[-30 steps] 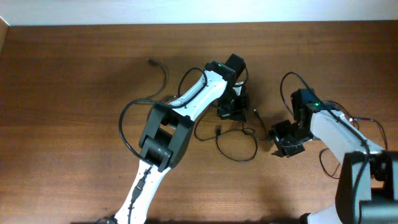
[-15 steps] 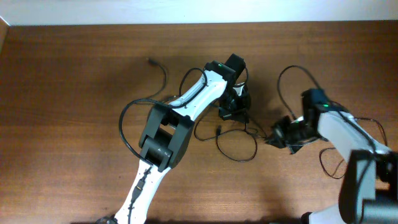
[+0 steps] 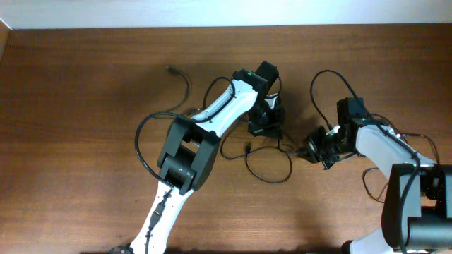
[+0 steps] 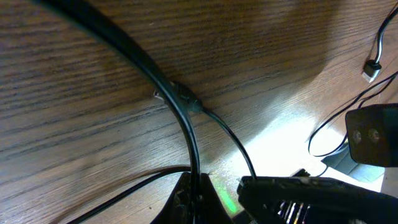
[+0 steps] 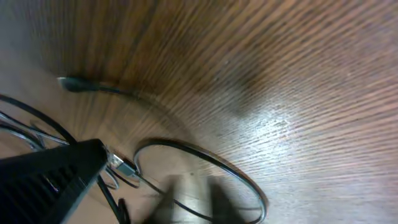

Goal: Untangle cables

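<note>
Several thin black cables [image 3: 248,147] lie in loose loops at the table's middle, between my two grippers. One end plug [image 3: 171,68] lies far to the upper left. My left gripper [image 3: 265,125] is low over the tangle; in the left wrist view it [image 4: 198,200] is shut on a black cable [image 4: 186,124] that runs up across the wood. My right gripper [image 3: 316,149] is at the tangle's right edge. In the right wrist view its blurred fingers stand apart [image 5: 202,202] over a cable loop [image 5: 249,180], near a metal-tipped plug [image 5: 122,165].
A thin cable loop [image 3: 313,95] arcs above the right gripper. A thicker arm cable [image 3: 138,141] loops out left of the left arm. The wall edge [image 3: 226,27] runs along the back. Another plug [image 5: 74,83] lies on the wood.
My right gripper has moved left and slightly up toward the tangle and turned. The loop above it has shifted left. The left arm has not moved.
</note>
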You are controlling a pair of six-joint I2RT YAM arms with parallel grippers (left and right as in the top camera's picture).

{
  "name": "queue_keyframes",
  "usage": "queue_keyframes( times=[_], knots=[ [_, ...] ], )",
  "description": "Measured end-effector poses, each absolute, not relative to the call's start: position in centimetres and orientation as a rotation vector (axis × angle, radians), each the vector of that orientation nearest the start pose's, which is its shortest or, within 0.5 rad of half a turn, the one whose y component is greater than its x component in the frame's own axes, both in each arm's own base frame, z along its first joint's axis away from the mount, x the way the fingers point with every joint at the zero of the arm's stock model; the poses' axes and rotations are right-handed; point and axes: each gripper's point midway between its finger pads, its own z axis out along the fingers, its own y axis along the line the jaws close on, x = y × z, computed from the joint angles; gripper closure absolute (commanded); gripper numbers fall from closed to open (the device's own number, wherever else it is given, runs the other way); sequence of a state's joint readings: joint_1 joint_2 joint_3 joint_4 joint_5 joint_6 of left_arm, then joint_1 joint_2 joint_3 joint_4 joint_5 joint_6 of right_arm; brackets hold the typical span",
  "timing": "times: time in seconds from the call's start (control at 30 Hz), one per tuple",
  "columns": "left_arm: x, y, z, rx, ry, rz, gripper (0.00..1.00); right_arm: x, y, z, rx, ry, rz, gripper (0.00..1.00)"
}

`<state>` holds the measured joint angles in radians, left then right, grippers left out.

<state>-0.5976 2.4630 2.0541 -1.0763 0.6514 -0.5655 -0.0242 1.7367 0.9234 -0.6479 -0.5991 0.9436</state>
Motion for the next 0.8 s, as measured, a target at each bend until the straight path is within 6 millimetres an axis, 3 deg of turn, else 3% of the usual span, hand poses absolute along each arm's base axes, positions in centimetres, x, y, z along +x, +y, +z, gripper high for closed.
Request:
queue_keyframes(
  times=[0.1,0.2,0.33,0.43,0.53,0.63,0.7,0.77,0.8],
  knots=[
    [34.9,-36.2,2.7,0.096,3.273,-1.003,1.0,30.1,9.4,2.5,1.534,2.801,0.994,0.96],
    [35.0,-36.2,2.7,0.094,3.272,-1.003,1.0,30.0,11.3,3.0,1.667,2.774,1.052,0.96],
    [35.0,-36.1,2.7,0.092,3.272,-1.003,1.0,29.6,14.1,3.2,1.673,2.807,1.069,0.96],
    [35.1,-36.1,2.7,0.092,3.271,-1.003,1.0,29.3,13.8,3.1,1.711,2.801,1.015,0.96],
    [35.1,-36.2,2.7,0.119,3.264,-1.006,1.0,30.6,12.6,4.7,1.554,2.735,0.957,0.96],
    [35.1,-36.1,2.7,0.216,3.237,-1.008,1.0,31.0,11.9,5.5,1.221,2.777,0.899,0.9],
    [35.2,-35.9,2.4,0.259,3.225,-0.978,1.0,29.9,11.2,5.0,1.029,2.87,0.815,0.74],
    [35.3,-35.7,2.3,0.276,3.221,-0.962,1.0,28.6,10.5,5.5,0.902,2.965,0.716,0.66],
    [35.4,-35.7,2.3,0.282,3.218,-0.958,1.0,28.6,10.1,6.8,0.817,2.995,0.668,0.65]
  ],
)
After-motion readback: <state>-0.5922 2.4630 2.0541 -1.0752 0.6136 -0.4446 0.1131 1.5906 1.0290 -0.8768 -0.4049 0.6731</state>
